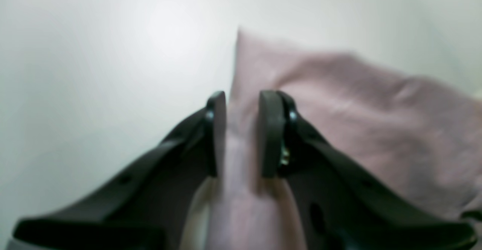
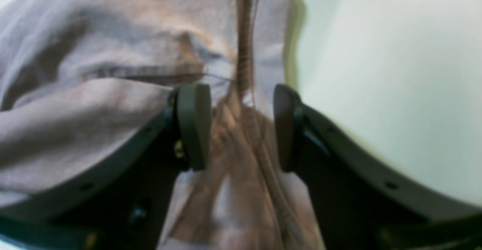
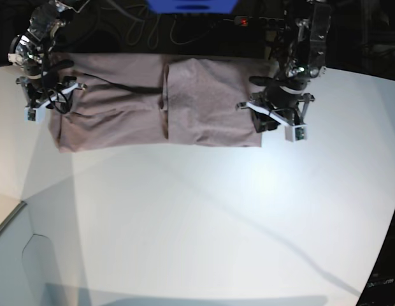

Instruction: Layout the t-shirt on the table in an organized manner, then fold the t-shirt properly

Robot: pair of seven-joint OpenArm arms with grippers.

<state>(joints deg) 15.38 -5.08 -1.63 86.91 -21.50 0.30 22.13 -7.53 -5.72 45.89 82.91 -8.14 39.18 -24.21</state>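
Observation:
The mauve t-shirt [image 3: 121, 108] lies spread in a wide band along the far side of the white table [image 3: 216, 210]. My left gripper [image 3: 277, 118] is at its right edge. In the left wrist view the left gripper [image 1: 241, 129] has a raised fold of the t-shirt [image 1: 357, 110] filling the narrow gap between its pads. My right gripper [image 3: 48, 102] is at the shirt's left end. In the right wrist view the right gripper [image 2: 241, 125] has bunched cloth of the t-shirt [image 2: 94, 54] and the darker ribbed collar [image 2: 244, 54] between its pads.
Black cables and a blue object [image 3: 191, 5] sit behind the table's far edge. The tabletop's edge runs along the lower left [image 3: 13, 217] and the right side [image 3: 388, 223]. White tabletop stretches in front of the shirt.

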